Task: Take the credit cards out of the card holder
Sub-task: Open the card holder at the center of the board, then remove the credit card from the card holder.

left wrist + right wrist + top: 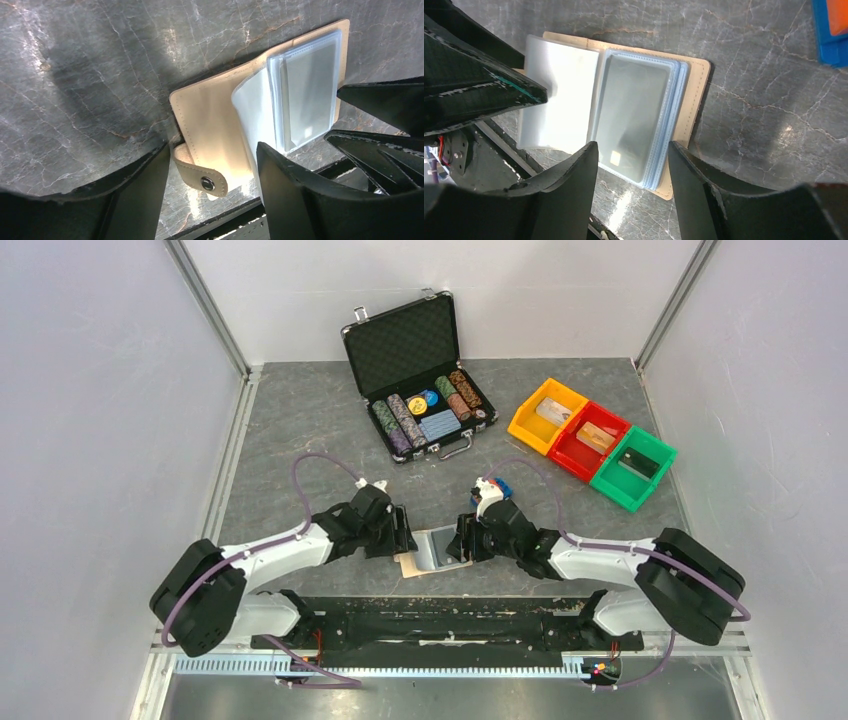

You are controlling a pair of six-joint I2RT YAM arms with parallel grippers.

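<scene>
The card holder [432, 551] lies open on the grey table between my two grippers. In the left wrist view its tan cover [210, 120] faces up with the snap tab [207, 182] curled at the near end, and clear sleeves [305, 95] fan to the right. In the right wrist view a grey-teal credit card [634, 110] with a gold chip sits inside the top sleeve of the pale blue stack. My left gripper [212, 146] is open and straddles the tab end. My right gripper [633, 145] is open and straddles the sleeve stack. Any other cards in the holder are hidden.
A black chip case [415, 375] stands open at the back. Yellow [547, 415], red [590, 440] and green [633, 468] bins sit at the back right. The table's front edge with a black rail [440, 615] runs just in front of the holder.
</scene>
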